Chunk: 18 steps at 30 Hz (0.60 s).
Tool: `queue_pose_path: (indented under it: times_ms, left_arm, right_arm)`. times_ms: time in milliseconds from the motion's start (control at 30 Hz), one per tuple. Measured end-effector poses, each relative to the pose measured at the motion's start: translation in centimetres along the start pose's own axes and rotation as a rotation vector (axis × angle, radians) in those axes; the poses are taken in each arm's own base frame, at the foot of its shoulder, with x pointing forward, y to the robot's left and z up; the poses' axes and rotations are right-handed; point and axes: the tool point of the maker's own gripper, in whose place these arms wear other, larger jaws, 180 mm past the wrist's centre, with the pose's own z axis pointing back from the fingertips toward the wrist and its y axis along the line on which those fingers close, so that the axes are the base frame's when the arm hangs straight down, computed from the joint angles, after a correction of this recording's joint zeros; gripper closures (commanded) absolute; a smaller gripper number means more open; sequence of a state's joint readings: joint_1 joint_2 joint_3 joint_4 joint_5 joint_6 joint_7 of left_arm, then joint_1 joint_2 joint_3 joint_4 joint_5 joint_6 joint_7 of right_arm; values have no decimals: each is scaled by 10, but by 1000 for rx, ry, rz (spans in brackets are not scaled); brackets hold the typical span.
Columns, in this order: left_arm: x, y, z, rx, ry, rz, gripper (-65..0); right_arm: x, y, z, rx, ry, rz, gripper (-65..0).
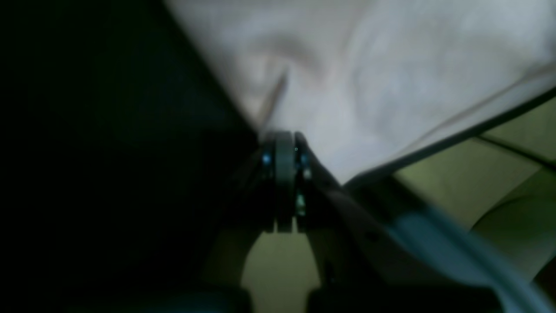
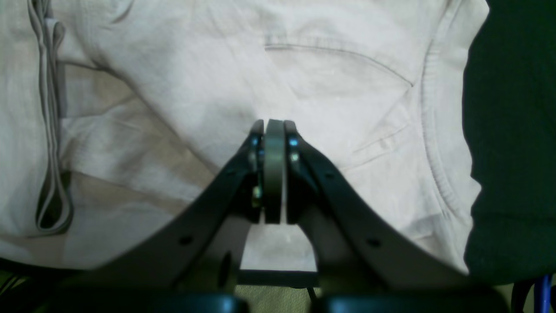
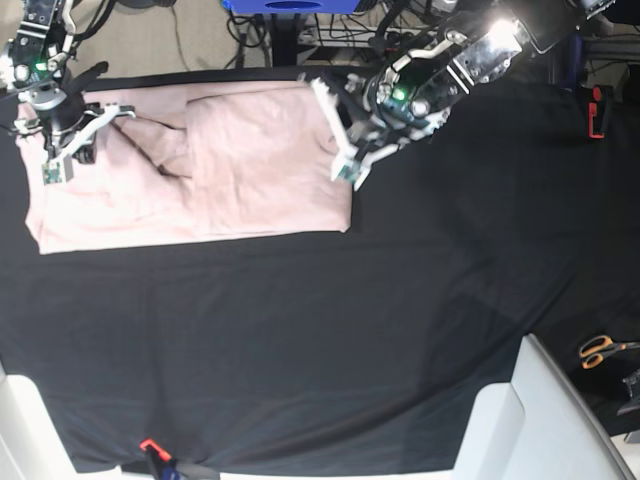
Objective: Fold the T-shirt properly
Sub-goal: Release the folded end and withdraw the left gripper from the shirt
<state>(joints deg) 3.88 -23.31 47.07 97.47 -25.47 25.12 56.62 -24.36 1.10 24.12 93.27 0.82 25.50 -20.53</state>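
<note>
The pale pink T-shirt (image 3: 250,170) lies partly folded on the black table cover (image 3: 350,330) at the far left. It fills the right wrist view (image 2: 173,65), with the collar at the right. My left gripper (image 3: 338,130) is at the shirt's right edge. In the blurred left wrist view its jaws (image 1: 284,137) are shut on the shirt's edge (image 1: 391,65), and a crease runs from the tips. My right gripper (image 3: 62,150) is at the shirt's left end. Its jaws (image 2: 273,124) are shut, tips on the fabric, with no cloth seen between them.
The table's far edge runs just behind the shirt, with floor and cables beyond. Orange-handled scissors (image 3: 600,350) lie at the right edge. A red clamp (image 3: 597,110) sits at the far right. A white panel (image 3: 540,420) stands at the near right corner.
</note>
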Motion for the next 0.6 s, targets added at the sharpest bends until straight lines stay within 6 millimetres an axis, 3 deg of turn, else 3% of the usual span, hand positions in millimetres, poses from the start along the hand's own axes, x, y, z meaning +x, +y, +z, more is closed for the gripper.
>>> queue_pose_path:
  times_ms: [67, 200, 400, 600]
  left_arm:
    - [-18, 2, -6, 10, 58, 3, 0]
    - [-18, -3, -6, -2, 47, -10, 0]
    - [-36, -26, -6, -46, 87, -81, 0]
    - [-4, -45, 22, -111, -34, -104, 0]
  right_arm:
    - [0, 0, 0, 0, 1, 0, -2]
    - [0, 0, 0, 0, 1, 0, -2]
    - [0, 0, 0, 0, 0, -1, -2]
    - [0, 0, 0, 1, 1, 0, -2]
